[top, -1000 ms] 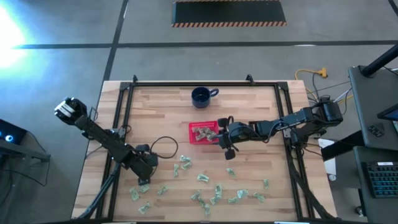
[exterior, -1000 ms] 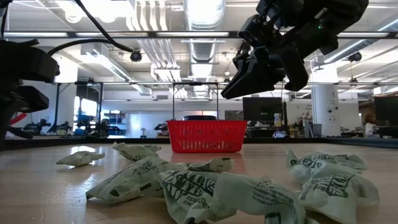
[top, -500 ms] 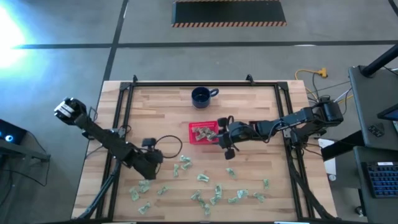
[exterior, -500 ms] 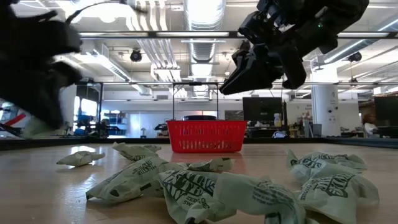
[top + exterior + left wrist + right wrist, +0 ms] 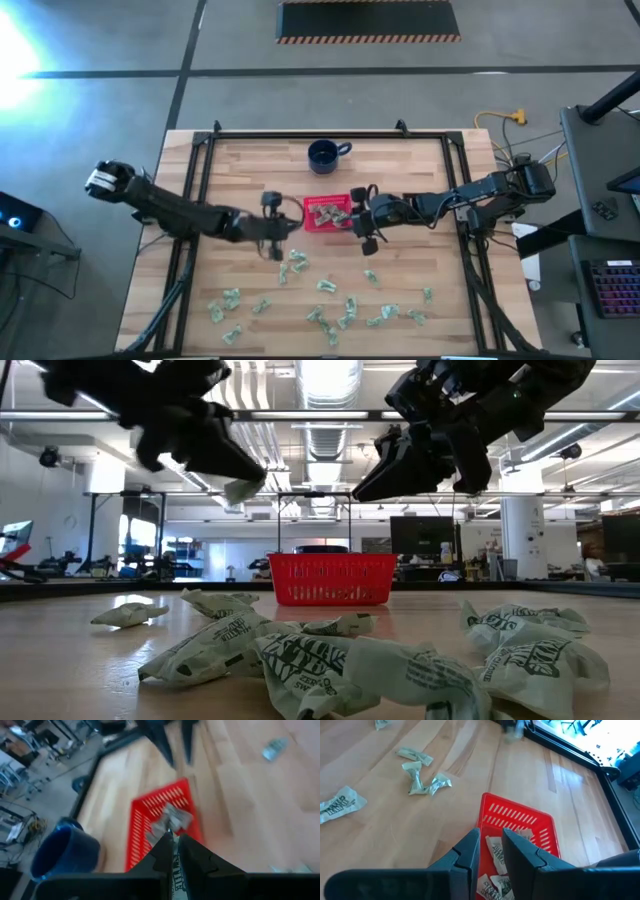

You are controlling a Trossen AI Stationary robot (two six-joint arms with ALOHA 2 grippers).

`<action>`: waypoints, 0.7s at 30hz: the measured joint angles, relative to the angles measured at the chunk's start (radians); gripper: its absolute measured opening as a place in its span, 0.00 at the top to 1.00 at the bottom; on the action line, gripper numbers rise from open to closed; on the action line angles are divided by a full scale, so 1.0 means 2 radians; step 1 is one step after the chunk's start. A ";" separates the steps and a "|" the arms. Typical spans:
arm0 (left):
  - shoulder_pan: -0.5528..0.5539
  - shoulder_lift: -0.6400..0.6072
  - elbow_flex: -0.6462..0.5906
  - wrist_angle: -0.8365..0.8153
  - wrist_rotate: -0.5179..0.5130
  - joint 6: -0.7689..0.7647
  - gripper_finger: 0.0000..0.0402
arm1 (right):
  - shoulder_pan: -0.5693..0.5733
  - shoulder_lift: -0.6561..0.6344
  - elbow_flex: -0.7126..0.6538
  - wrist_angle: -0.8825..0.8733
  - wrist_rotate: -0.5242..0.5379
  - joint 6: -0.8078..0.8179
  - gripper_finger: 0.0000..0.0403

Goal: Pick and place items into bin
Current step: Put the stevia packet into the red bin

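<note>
We count one red bin (image 5: pixel 329 213) mid-table, sides square to the table edges, roughly twenty items (image 5: pixel 327 287) loose nearer the front (several inside); left gripper (image 5: pixel 275 227) pinches one beside it, right gripper (image 5: pixel 364 221) slightly parted at its other side

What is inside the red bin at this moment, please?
The red bin holds a few pale green-and-whitish wrapper pieces lying on its floor. The right gripper covers part of the bin in its wrist view, so an exact count is not possible.
</note>
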 joint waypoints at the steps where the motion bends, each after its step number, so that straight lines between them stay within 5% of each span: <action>1: 0.015 0.000 0.000 0.010 0.013 0.007 0.98 | 0.000 0.000 0.000 0.000 0.000 0.000 0.82; 11: 0.120 0.076 0.002 0.127 0.136 0.015 0.98 | 0.000 -0.001 0.000 -0.017 0.000 -0.004 0.82; 21: 0.133 0.149 0.036 0.145 0.151 0.044 0.98 | 0.000 -0.011 0.000 -0.049 0.001 0.007 0.82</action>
